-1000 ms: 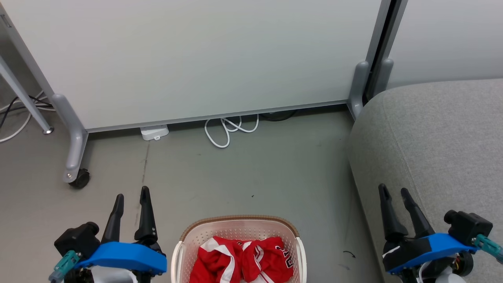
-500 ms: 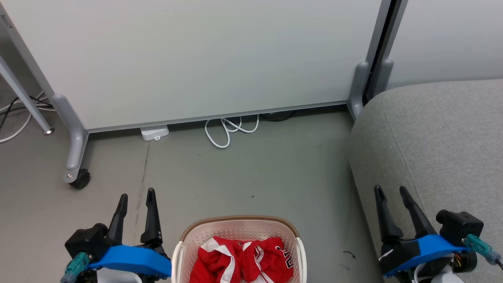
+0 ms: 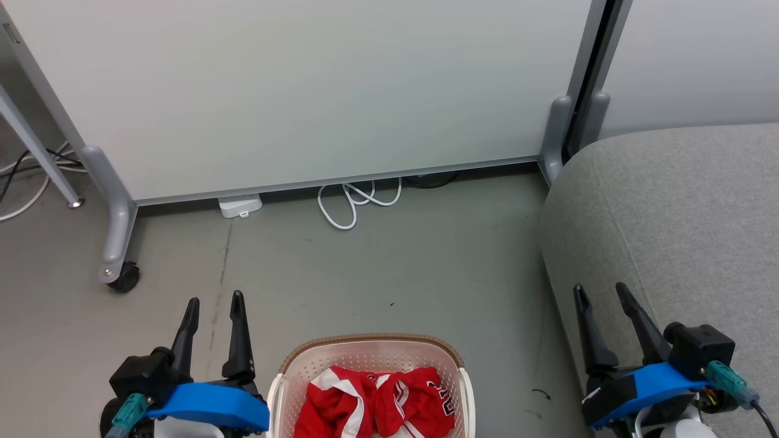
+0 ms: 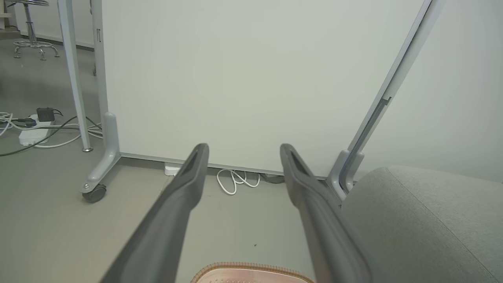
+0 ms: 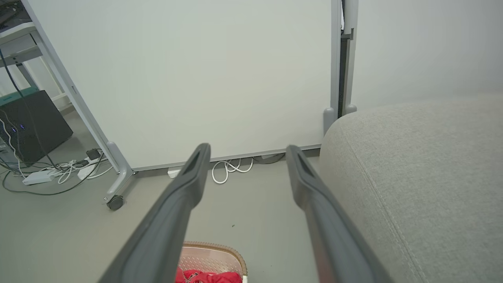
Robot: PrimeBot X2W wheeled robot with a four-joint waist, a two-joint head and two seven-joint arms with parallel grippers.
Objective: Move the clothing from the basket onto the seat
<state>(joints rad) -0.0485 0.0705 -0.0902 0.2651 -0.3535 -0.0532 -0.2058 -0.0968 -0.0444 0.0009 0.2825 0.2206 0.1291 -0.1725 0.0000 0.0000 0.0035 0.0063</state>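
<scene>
Clothing (image 3: 377, 401), a red heap with white stripes, lies bunched in the basket (image 3: 371, 338), which stands on the floor (image 3: 389, 267) at the bottom middle of the head view. The heap spreads across the basket from side to side. The left gripper (image 3: 215, 299) hangs just beside the basket's left rim and is judged the nearer one. The right gripper (image 3: 599, 288) sits well apart, over the near edge of the grey seat (image 3: 669, 213). Both point their fingers away from the robot toward the partition panel (image 3: 304, 91), so the heap lies beside and below the left fingers (not ahead of them). Each gripper's fingers are spread wide, holding and touching nothing. A reach would likely need the left wrist to turn down and inward
</scene>
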